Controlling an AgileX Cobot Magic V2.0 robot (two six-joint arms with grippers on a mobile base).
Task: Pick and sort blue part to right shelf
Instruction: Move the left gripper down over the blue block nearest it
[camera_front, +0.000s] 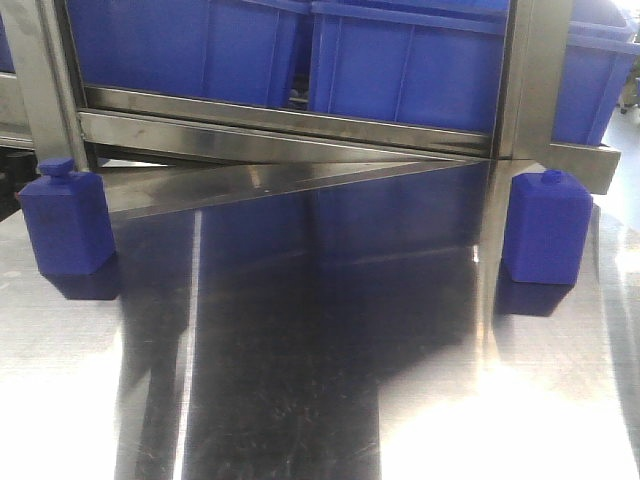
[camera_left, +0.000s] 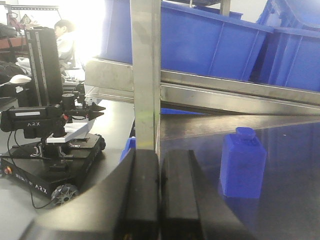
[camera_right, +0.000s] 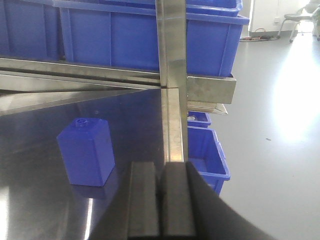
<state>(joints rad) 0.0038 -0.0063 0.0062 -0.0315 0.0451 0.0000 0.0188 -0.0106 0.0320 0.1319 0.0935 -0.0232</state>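
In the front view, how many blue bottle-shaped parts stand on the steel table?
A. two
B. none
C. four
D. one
A: the left blue part stands upright near the left edge of the view and the right blue part stands upright near the right edge, both on the table.

Steel table (camera_front: 320, 400) with left part (camera_front: 66, 222), right part (camera_front: 546, 232)

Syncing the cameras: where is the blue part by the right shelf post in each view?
Front: blue part, far right, by the post.
Left wrist: not in it; its twin shows instead.
Right wrist: lower left, beside the post.
Shared landmark: the blue bins above.
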